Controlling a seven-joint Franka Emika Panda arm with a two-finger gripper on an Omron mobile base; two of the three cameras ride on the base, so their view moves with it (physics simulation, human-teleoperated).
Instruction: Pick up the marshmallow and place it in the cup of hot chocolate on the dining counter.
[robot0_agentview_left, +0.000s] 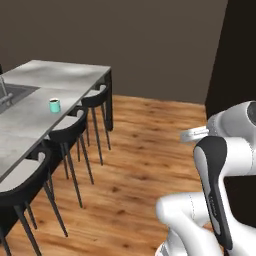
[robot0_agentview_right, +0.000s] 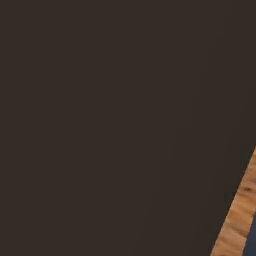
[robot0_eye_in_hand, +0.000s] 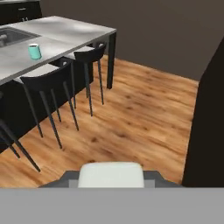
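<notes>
- The sink (robot0_agentview_left: 15, 92) is set into the table (robot0_agentview_left: 30, 125) at the far left of the left base view; the frame edge cuts it, and a faucet stub shows at that edge, too partial to make out well.
- The table runs on past the left and bottom-left edges in the left base view and the hand view, so its full length is hidden.
- The cup of hot chocolate (robot0_agentview_left: 54, 105) stands upright on the table, just right of the sink and near the edge that faces the stools. In the hand view the cup (robot0_eye_in_hand: 35, 51) sits in the same place; the liquid inside is too small to judge.
- The marshmallow is not on the table; it is likely the white block between the pincer's tips.
- Three black stools (robot0_agentview_left: 70, 131) line the table's near edge; the closest one is cut off at the bottom left.
- Right of the stools, the wooden floor (robot0_agentview_left: 145, 150) lies bare and wide up to the dark back wall (robot0_agentview_left: 150, 45).
- A dark panel (robot0_eye_in_hand: 210, 122) rises at the right edge of the hand view, and the same dark surface covers nearly all of the right base view, with a sliver of floor at its lower right corner.
- The pincer is open around a white rounded block, likely the marshmallow.
</notes>
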